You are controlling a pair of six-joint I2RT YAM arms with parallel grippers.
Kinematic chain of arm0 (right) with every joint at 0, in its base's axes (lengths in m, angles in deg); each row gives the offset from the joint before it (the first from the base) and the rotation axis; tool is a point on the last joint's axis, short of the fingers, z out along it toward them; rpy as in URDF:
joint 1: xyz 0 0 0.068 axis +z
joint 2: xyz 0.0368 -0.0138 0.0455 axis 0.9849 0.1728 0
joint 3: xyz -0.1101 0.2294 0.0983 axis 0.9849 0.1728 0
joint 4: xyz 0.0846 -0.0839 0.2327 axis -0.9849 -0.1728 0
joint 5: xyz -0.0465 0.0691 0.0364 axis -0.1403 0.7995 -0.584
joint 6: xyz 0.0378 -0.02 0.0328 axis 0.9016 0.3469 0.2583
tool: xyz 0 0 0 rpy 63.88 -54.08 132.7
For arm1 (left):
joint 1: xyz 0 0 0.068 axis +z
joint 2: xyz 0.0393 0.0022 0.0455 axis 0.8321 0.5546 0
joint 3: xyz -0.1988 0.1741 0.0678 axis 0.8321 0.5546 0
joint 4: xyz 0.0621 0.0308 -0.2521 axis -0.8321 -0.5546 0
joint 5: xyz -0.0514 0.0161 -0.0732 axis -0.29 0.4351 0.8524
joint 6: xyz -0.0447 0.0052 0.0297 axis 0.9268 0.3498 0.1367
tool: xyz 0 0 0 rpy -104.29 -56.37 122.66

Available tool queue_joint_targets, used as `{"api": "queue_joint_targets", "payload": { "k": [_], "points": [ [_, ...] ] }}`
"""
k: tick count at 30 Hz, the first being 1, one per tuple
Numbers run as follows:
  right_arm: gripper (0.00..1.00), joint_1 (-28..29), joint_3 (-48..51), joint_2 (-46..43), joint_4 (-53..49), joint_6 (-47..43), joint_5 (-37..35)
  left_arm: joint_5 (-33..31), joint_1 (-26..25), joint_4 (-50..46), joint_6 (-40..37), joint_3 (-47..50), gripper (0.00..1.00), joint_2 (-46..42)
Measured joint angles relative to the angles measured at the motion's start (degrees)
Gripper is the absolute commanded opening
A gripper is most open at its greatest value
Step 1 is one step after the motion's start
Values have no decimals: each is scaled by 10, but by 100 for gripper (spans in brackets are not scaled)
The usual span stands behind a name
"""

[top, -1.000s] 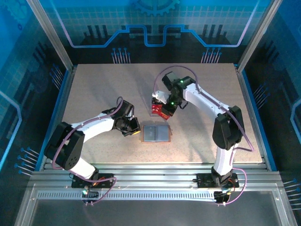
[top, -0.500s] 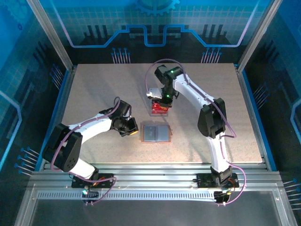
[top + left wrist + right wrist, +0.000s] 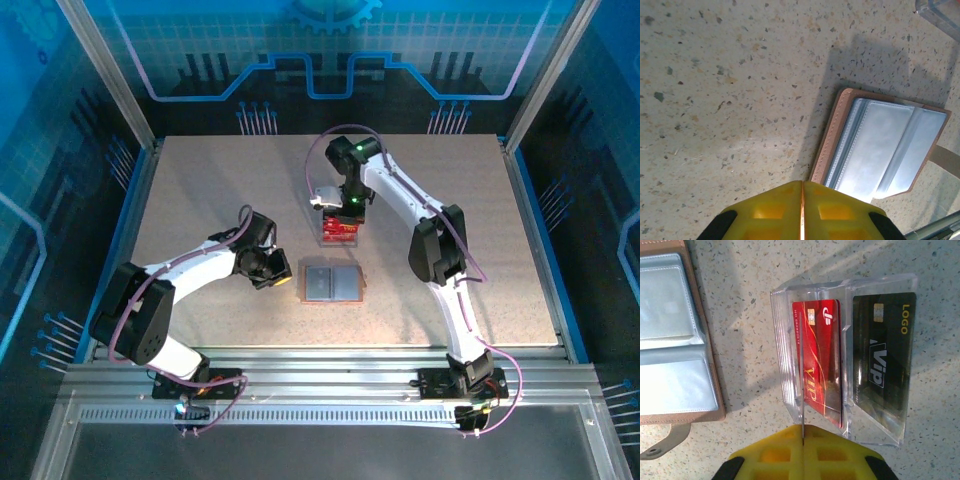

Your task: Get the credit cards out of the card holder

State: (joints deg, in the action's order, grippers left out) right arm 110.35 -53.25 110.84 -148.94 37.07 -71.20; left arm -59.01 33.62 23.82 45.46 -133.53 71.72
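table (image 3: pixel 515 240) lies bare right of the card holder (image 3: pixel 330 283), clear container (image 3: pixel 338 233) near its far edge.

Both arms reach forward, elbows bent; the left gripper (image 3: pixel 802 200) hangs low, yellow jaws pressed together, and the right gripper (image 3: pixel 803 441) points down, likewise closed on a thin card

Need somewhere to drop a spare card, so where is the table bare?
Bare: the far-left table corner beyond the left arm, the strip right of the right arm, and the near edge in front of the wallet. Crowded: the middle, around wallet and clear box.
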Motion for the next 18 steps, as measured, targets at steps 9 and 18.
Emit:
{"api": "queue_joint_targets", "payload": {
  "k": [9,18],
  "points": [
    [0,0,-3,33,-3,-4,3,0,4,0,0,3,9,-1],
    [29,1,-3,35,-7,0,3,0,5,-7,-2,11,10,-8]
  ]
}}
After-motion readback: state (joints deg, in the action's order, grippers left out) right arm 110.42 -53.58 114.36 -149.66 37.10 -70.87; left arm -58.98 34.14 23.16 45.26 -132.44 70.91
